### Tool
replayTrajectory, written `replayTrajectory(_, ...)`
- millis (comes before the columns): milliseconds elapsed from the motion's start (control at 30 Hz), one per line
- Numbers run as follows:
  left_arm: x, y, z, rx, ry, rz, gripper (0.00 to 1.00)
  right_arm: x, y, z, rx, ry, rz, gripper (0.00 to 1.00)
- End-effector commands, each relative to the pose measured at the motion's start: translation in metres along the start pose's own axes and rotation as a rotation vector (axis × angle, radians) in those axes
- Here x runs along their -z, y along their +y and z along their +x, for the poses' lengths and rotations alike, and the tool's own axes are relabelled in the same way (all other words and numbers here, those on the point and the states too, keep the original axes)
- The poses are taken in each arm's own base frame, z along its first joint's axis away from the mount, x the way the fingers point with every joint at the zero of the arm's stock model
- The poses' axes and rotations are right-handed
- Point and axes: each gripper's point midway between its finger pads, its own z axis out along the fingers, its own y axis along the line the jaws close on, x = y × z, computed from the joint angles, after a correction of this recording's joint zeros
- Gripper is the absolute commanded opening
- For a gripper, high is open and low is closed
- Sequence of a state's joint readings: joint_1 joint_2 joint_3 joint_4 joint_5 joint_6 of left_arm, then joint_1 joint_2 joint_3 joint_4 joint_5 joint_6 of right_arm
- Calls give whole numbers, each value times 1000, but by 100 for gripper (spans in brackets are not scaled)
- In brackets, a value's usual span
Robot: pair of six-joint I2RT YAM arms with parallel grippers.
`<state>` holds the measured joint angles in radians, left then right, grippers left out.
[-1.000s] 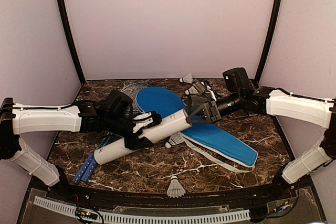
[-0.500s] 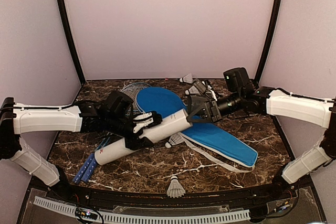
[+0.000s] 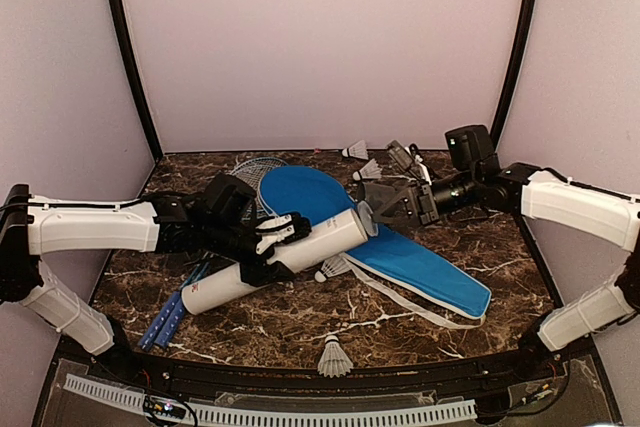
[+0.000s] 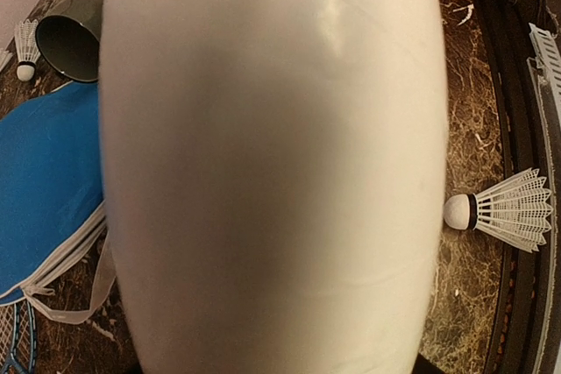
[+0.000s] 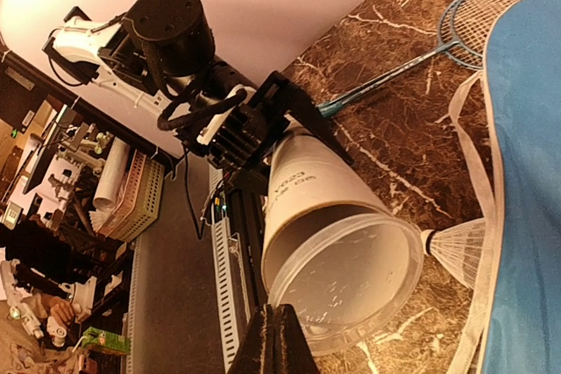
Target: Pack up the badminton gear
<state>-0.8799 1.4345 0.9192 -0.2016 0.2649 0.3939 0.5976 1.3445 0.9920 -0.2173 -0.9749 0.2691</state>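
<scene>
Left pincer [image 3: 272, 247] clamps the tube [image 3: 325, 237] mid-length; right pincer [image 3: 405, 202], pinched shut, holds the cap [image 3: 380, 205] just off its mouth.

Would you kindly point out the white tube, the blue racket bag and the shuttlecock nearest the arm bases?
white tube [image 3: 330, 235], top external view, on its bare upper side near the open end.
blue racket bag [image 3: 425, 267], top external view, on its narrow handle section.
shuttlecock [image 3: 334, 359], top external view, on its feather skirt.
</scene>
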Motion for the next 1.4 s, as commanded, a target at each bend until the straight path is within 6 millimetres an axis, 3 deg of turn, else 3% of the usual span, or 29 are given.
replayTrajectory(0,3,-1,3,-15,17,4,58,13,-6,0,3,-21,35,0)
replayTrajectory(333,3,1,3,-15,21,-8,58,22,-12,2,-13,-35,63,0)
replayTrajectory(467,11,25,3,11,30,-149,57,23,-25,10,-48,-22,173,0)
replayTrajectory(567,24,49,4,41,31,-261,57,14,-40,35,-82,73,318,0)
replayTrajectory(700,41,65,-3,81,-21,-308,58,-9,-45,74,-137,183,418,0)
replayTrajectory(833,59,78,-12,102,-55,-356,58,-18,-55,114,-185,281,559,0)
replayTrajectory(967,79,81,-19,114,-75,-391,58,-23,-62,146,-215,351,686,0)
replayTrajectory(1100,88,79,-14,85,-92,-424,58,-23,-70,175,-214,439,803,0)
replayTrajectory(1367,85,76,-10,70,-116,-426,58,-49,-69,203,-230,522,825,0)
